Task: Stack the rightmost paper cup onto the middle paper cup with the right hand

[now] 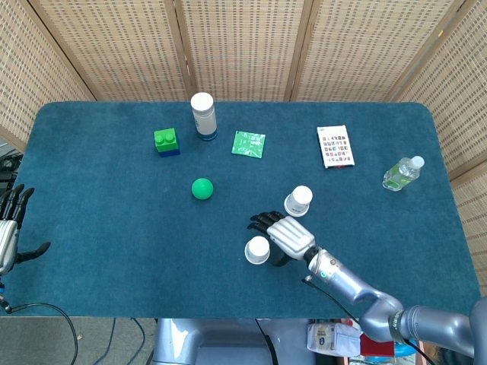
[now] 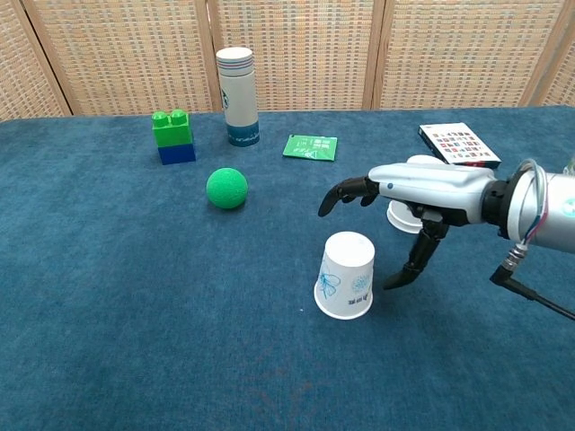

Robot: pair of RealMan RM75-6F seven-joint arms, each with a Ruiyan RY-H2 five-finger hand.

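On the blue table (image 1: 91,220) the rightmost cup (image 1: 299,201) stands upside down, unheld, just behind the right hand (image 1: 283,236), while the middle cup (image 1: 257,249) sits inverted near the front edge, just left of that hand. The right hand hovers released, fingers (image 2: 346,191) spread just behind the middle cup and thumb pointing down beside it. Far left, the left hand (image 1: 9,228) rests off the table's edge, fingers apart, grasping nothing.

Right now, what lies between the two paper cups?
The right hand, open, lies between the near cup and the far cup, plainest in the head view.
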